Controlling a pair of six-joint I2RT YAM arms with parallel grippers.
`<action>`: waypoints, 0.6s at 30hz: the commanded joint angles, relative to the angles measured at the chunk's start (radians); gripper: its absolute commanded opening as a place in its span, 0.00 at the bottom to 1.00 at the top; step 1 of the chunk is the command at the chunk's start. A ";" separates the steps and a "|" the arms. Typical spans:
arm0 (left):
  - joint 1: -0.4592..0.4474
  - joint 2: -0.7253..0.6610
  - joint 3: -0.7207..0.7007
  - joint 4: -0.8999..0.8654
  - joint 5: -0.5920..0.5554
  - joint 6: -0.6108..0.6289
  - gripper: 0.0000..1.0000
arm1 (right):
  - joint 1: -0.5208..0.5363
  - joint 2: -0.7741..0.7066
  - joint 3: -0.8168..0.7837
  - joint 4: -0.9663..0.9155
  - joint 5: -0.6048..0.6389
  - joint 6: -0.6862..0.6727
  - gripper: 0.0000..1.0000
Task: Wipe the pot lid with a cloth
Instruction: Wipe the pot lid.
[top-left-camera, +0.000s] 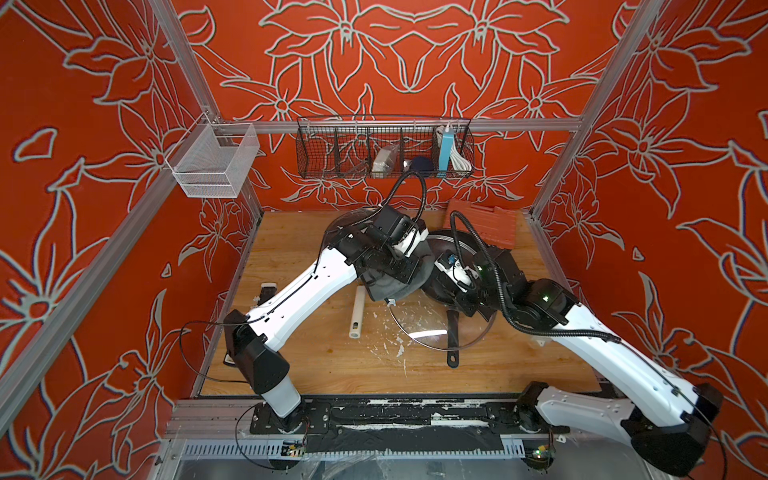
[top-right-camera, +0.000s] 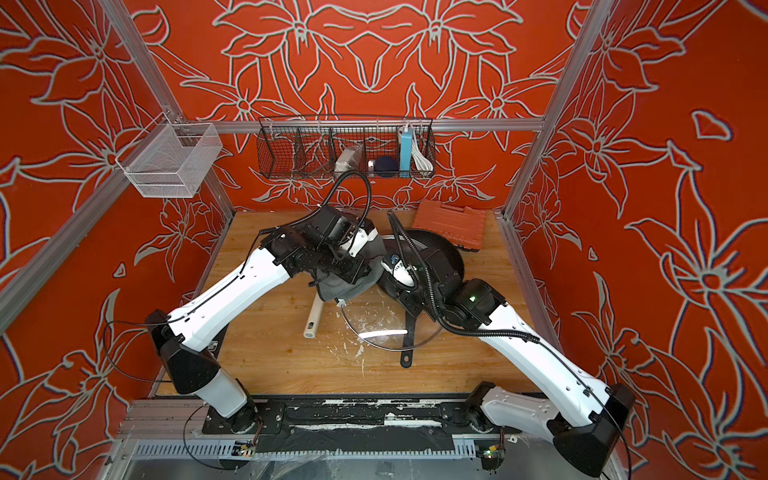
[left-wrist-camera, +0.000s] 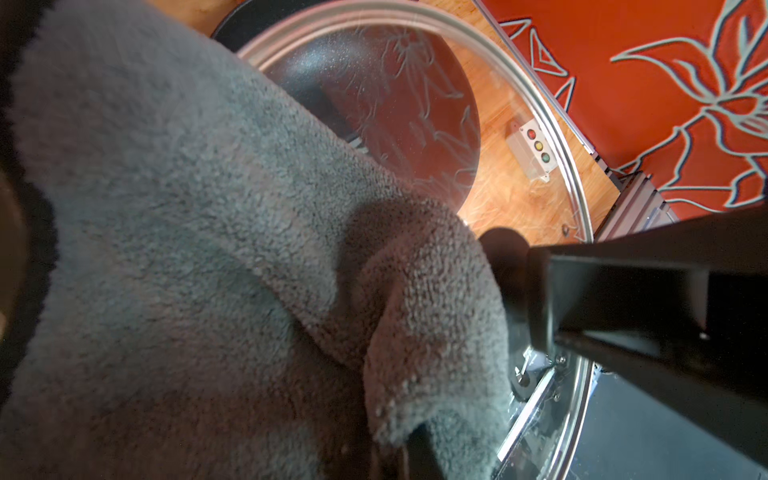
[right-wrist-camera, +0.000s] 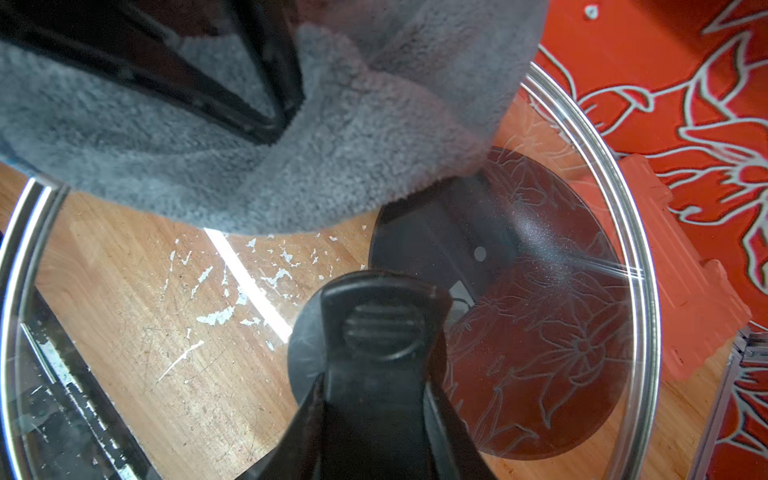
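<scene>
Left gripper (right-wrist-camera: 274, 116) is clamped on the cloth (left-wrist-camera: 208, 249) for rubbing the pot lid (right-wrist-camera: 145, 270), whose handle (right-wrist-camera: 378, 328) is gripped steady by the right gripper (right-wrist-camera: 374, 399).

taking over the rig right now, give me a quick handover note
Left pincer: shut on the cloth, which lies against the glass lid.
Right pincer: shut on the lid's black handle, holding it tilted above the table.
Done: both grasped, cloth on the glass; how much is wiped cannot be told.
To do: wipe the uncovered glass, then set both down.
</scene>
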 joint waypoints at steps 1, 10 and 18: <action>0.006 0.032 -0.007 -0.052 -0.041 -0.020 0.00 | -0.010 -0.048 0.053 0.244 0.033 0.046 0.00; 0.007 0.308 0.334 -0.124 -0.001 -0.011 0.00 | -0.007 -0.054 0.059 0.241 -0.019 0.044 0.00; 0.008 0.530 0.628 -0.181 0.083 -0.048 0.00 | -0.004 -0.069 0.061 0.236 -0.024 0.044 0.00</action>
